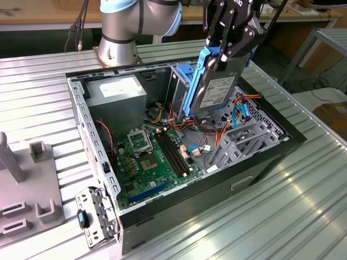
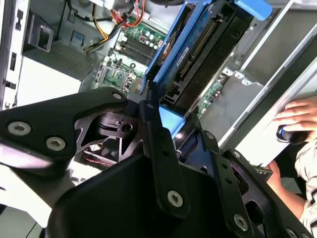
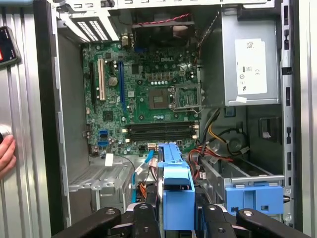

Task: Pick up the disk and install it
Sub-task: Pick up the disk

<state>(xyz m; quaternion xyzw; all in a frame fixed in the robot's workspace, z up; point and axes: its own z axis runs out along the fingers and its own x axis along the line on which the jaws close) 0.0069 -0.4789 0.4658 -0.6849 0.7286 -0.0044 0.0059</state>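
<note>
The disk (image 1: 217, 91) hangs on edge above the open computer case (image 1: 97, 154), its pale label facing the exterior view's right and its blue carrier rail (image 1: 194, 81) running down the side. My gripper (image 1: 221, 58) is shut on the disk's upper end. In both wrist views the black fingers (image 3: 144, 218) clamp the blue carrier (image 3: 177, 191) between them, with the disk (image 2: 198, 47) reaching down toward the case interior. The disk's lower end sits just over the cables and the drive bay area.
Inside the case lie the green motherboard (image 1: 149, 157), a grey power supply box (image 1: 116, 93) with a white sticker, and an upright metal cage with a blue latch (image 3: 253, 197). A person's hand (image 2: 297, 116) rests beside the case. A grey fixture (image 1: 27, 184) stands at the exterior view's left.
</note>
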